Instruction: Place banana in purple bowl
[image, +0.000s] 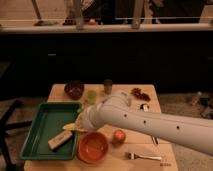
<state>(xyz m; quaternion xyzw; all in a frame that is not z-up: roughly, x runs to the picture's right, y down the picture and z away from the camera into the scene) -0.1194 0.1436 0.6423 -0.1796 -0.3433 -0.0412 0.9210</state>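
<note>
The banana (70, 127) is a small pale-yellow piece hanging over the right edge of the green tray (40, 131). My gripper (80, 123) is shut on it at the end of the white arm, which reaches in from the right. The purple bowl (74, 89) stands at the table's far left corner, behind the tray and well beyond the gripper. Its inside looks dark and shows nothing.
A tan block (57, 141) lies in the tray. An orange bowl (93, 147) sits at the front with a round orange fruit (119, 136) beside it. A green cup (91, 96) and a can (107, 86) stand near the purple bowl. A fork (143, 156) lies front right.
</note>
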